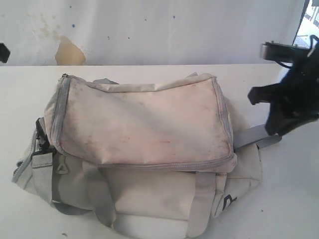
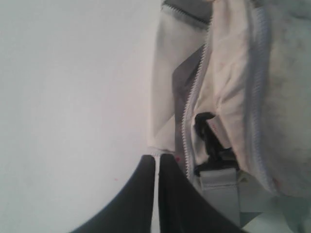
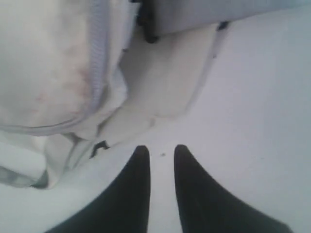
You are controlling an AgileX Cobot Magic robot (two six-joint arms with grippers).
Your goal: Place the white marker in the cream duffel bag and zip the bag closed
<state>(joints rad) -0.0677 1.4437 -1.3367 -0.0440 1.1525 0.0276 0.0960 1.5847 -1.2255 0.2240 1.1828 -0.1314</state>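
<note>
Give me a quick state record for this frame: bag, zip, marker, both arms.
cream duffel bag: lying on the white table, flap on top
zip: looks closed along the edges in view
white marker: not visible in any view
left gripper: jaws shut, low by the bag's end near a black buckle
right gripper: jaws slightly apart, nothing between them, off the bag's right end

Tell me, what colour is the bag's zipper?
Grey zipper on the cream duffel bag; clearest in exterior view.
</note>
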